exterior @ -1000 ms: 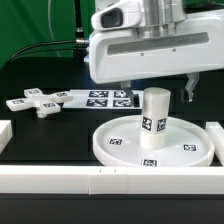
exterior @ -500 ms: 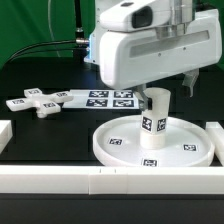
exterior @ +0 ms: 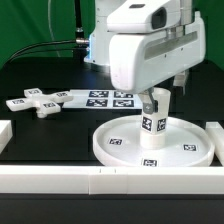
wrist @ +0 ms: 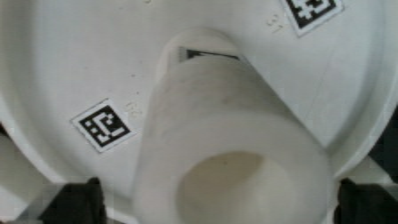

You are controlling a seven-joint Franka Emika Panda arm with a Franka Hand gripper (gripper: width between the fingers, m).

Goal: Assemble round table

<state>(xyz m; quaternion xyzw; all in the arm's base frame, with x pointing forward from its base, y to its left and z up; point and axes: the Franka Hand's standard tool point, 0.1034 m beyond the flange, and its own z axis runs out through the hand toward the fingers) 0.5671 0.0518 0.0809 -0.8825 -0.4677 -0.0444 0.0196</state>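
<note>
**A:** Which way does the leg lie from the tool?

**B:** Straight below it. The cylinder leg (exterior: 152,126) stands upright on the middle of the large round disc (exterior: 108,150), with its long axis vertical. The tool (exterior: 163,90) hangs just over the leg's top end.

**A:** And how are the fingers set?

**B:** Spread, holding nothing. In the wrist view the dark fingertips (wrist: 73,201) sit on either side of the leg's round top, with the leg centred between them. A sliver of gap seems to show on each side.

**A:** So what does the approach turn on?

**B:** I'd say a short drop along the leg's own axis, then a squeeze across its width. The line-up looks good, so sideways correction should be slight.

**A:** Is the leg fixed into the disc?

**B:** I can't tell, because the joint is hidden.

**A:** Anything else nearby?

**B:** The small cross-shaped piece (exterior: 35,103) lies on the tabletop (exterior: 60,135), well apart toward the exterior view's left. It's just beside the marker board (exterior: 100,98).
</note>
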